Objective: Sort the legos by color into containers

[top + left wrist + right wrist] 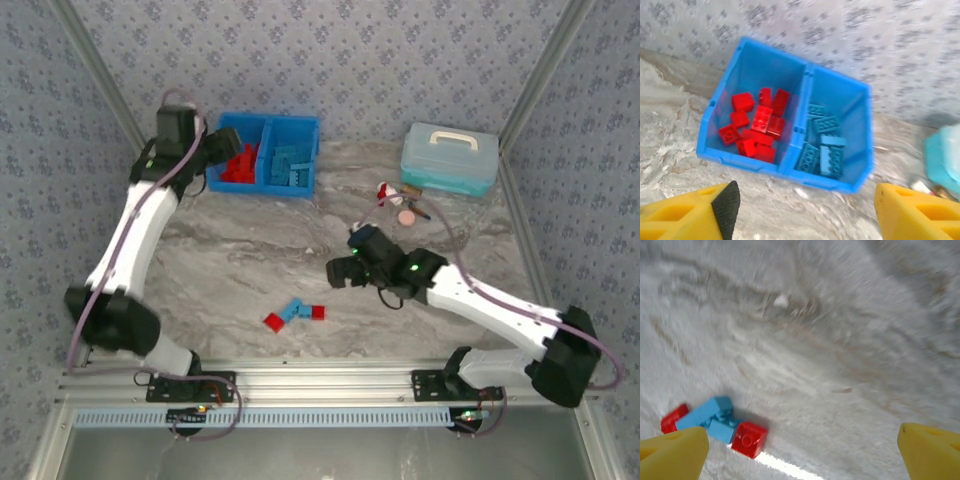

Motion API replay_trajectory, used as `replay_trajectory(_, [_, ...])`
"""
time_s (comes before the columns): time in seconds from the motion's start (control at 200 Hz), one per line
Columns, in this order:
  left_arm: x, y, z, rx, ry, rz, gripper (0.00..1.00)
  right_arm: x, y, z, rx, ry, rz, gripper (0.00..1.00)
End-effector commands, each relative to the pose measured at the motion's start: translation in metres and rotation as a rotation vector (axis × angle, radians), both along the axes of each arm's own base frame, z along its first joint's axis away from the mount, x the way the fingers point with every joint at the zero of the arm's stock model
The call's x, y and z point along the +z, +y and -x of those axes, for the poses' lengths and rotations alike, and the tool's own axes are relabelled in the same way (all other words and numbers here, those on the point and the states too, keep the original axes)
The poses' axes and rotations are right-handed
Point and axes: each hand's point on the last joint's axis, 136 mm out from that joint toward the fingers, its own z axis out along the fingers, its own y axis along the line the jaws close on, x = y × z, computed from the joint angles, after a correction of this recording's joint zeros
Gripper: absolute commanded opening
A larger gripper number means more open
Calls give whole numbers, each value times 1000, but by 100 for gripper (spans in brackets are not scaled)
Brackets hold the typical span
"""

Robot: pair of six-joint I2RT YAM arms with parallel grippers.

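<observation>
The sorting is nearing its end, by the look of it. The blue bin (262, 187) is sitting at the far left of the tabletop (250, 250), its left compartment holding the red legos (757, 127) and its right compartment the light blue legos (822, 150). A small cluster (295, 313) is lying loose near the front edge, with a red brick at each end and light blue pieces touching between them. The step in hand appears to be a pickup from that cluster. The right gripper (802, 437) is hanging above the tabletop, beyond the cluster and to its right, its fingers spread wide, holding nothing and touching nothing. The next move is calling for it to come down over one piece, probably the red brick (747, 439) at the nearer end, and to close on that alone without dragging its neighbours. The left gripper (802, 205) is hovering close by the bin, likewise spread wide and carrying nothing.
</observation>
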Motion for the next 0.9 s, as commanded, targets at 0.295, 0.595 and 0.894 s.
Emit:
replay_trajectory(0.295, [-96, 2, 102, -210, 163, -206, 86, -102, 73, 52, 476, 78, 289, 98])
replay_trajectory(0.595, [-96, 0, 92, -206, 159, -190, 87, -135, 84, 57, 565, 121, 356, 74])
replay_trajectory(0.894, [-101, 9, 92, -186, 177, -192, 87, -130, 73, 59, 544, 112, 360, 52])
